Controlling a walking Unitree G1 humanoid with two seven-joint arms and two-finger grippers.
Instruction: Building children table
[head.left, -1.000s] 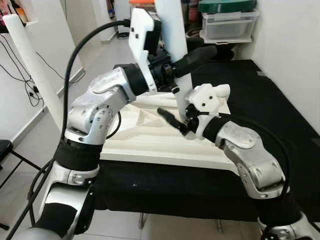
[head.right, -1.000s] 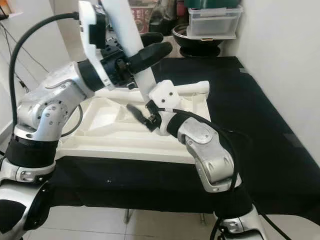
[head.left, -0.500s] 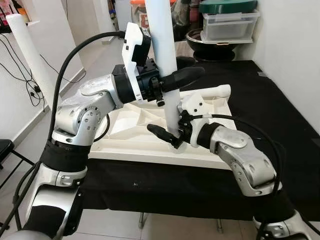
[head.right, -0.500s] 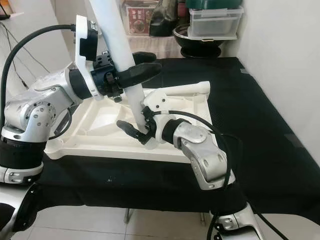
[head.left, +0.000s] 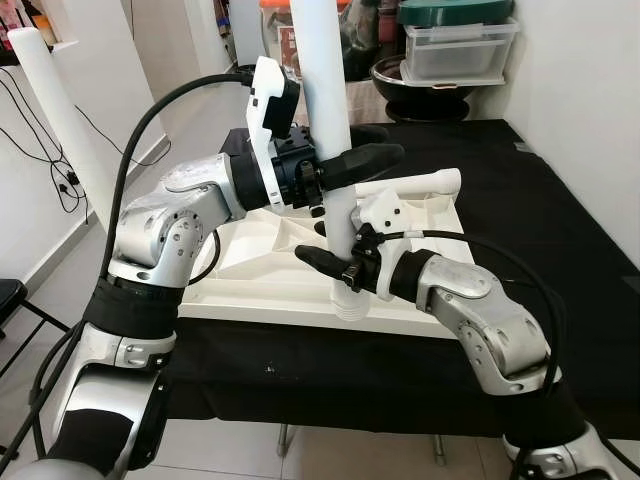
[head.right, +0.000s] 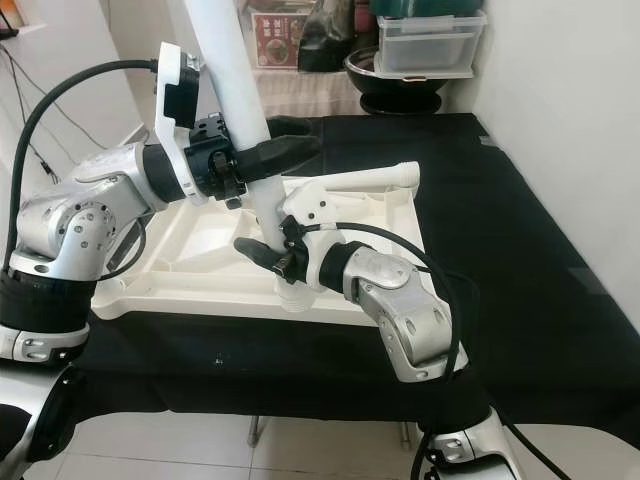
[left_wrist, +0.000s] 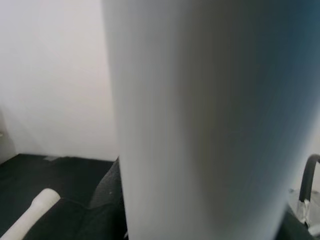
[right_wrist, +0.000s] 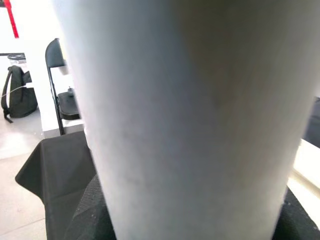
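Observation:
A white tube-shaped table leg (head.left: 328, 110) stands nearly upright, its ribbed lower end (head.left: 346, 303) at the near edge of the upturned white tabletop (head.left: 262, 262). My left gripper (head.left: 385, 143) is shut on the leg at mid-height, its black fingers reaching past it to the right. Lower down, my right gripper (head.left: 318, 248) is shut on the same leg, with one black finger (head.left: 322, 260) crossing in front of it. The leg (left_wrist: 200, 120) looms close in the left wrist view, and the leg (right_wrist: 190, 115) does the same in the right wrist view. A second leg (head.left: 425, 182) lies along the tabletop's far right.
The tabletop rests on a table covered in black cloth (head.left: 520, 210). Clear storage boxes with a green lid (head.left: 455, 45) and a dark bowl (head.left: 420, 78) stand at the back. Another white tube (head.left: 60, 120) leans at the left, near a black chair (head.left: 15, 295). A white wall (head.left: 585, 90) lies to the right.
Both grippers have brought the leg from a tilt to nearly upright. Its lower end has come toward me to the tabletop's near edge, and my right gripper has closed round it.

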